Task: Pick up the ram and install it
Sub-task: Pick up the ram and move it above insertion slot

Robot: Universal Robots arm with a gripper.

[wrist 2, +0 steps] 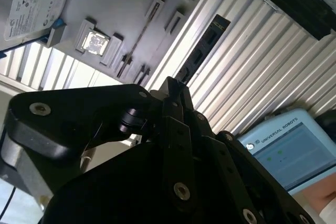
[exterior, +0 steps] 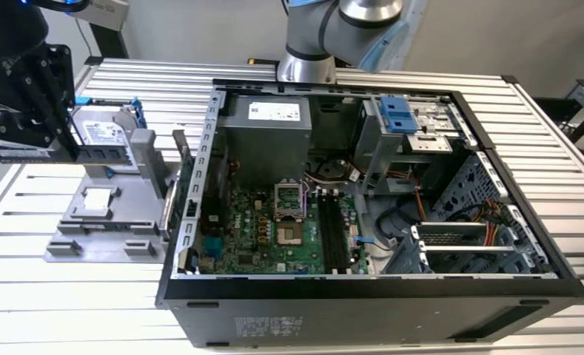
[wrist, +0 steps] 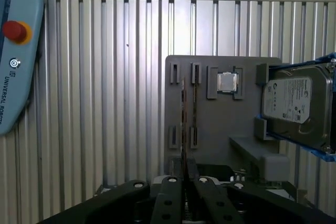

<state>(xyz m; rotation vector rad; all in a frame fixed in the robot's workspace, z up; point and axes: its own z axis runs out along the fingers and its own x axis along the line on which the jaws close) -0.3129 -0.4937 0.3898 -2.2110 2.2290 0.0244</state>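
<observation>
The ram (wrist 2: 202,51) is a long dark stick with chips along it, and my gripper (wrist 2: 176,90) is shut on the middle of it. In the first wrist view the ram (wrist: 184,124) shows edge-on, rising from the closed fingers (wrist: 169,192) in front of the grey fixture (wrist: 210,129). In the exterior view the gripper (exterior: 35,144) hangs at the far left, above the ribbed table and beside the fixture (exterior: 104,203), with the ram (exterior: 25,155) as a pale-edged strip under it. The black memory slots (exterior: 333,233) lie on the green motherboard (exterior: 257,240), well off to the exterior view's right.
An open computer case (exterior: 371,292) takes up the middle of the table, with a drive cage (exterior: 410,122) and cables inside. The fixture carries a hard drive (wrist: 296,103) and a square processor (wrist: 227,82). A blue teach pendant (wrist: 16,51) lies on the ribbed table (wrist: 105,103).
</observation>
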